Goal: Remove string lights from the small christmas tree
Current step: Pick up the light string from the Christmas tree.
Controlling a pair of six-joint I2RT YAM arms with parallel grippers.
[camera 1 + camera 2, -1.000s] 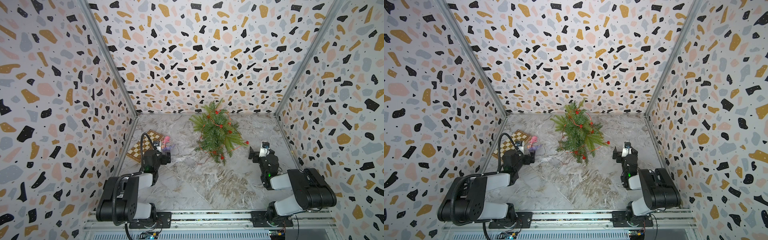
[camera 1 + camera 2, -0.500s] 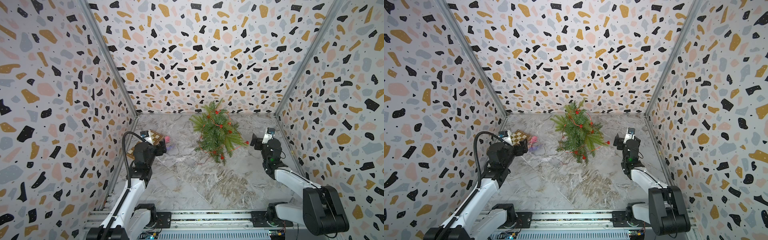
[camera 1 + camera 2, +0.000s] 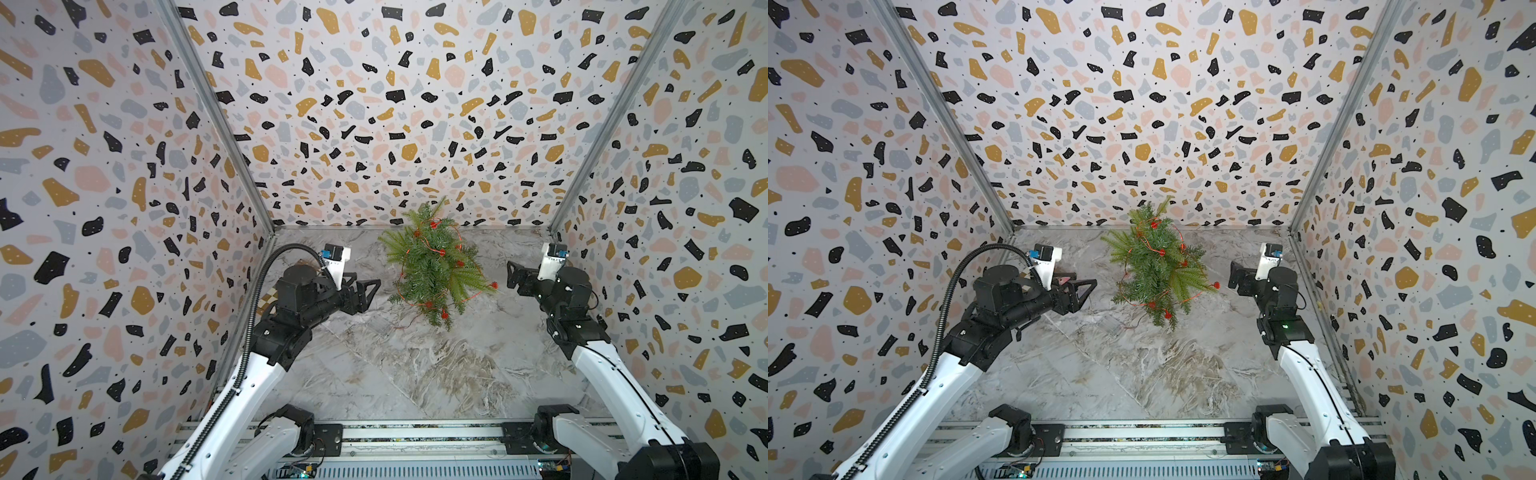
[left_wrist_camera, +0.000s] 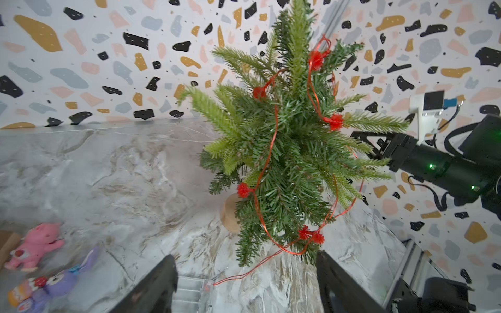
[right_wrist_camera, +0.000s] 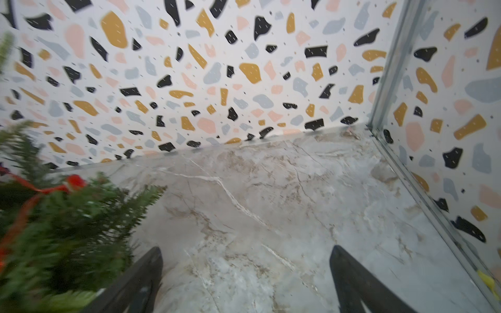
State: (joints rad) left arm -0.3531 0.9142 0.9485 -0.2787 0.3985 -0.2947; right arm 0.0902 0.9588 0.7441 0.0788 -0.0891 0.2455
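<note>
Tree: small christmas tree (image 3: 432, 270) stands at the far middle of the marble surface (image 3: 415, 374), near the back wall. It sits on a round wooden base (image 4: 229, 214), visible from the left wrist view.

String lights (image 4: 271, 141) are on the tree. Red wire loops around the branches from the top to the lowest tier, with red spiky bulbs spaced along it. One loop hangs out past the right-hand branches and carries a bulb. A loose tail drops off the near side onto the surface and runs left to a small clear box (image 4: 189, 291), which is blurred.

Left pincer (image 3: 365, 286): raised above the surface just left of the tree, pointing at it and apart from it in both top views. Jaws stand well apart and grip nothing. From the left wrist view, the lowest branches and the bottom wire loop show beyond the gap.

Right pincer (image 3: 513, 276): near the tree's right side, apart from the outermost branch and its bulb. Jaws are spread wide and empty. Bare surface shows between the fingers (image 5: 141, 284), with the tree blurred at the edge of that view.

Left side: pink toy figure (image 4: 35, 246) and purple toy (image 4: 54, 287) lie on the surface. Checkered board (image 3: 266, 299) is mostly hidden behind the left arm.
</note>
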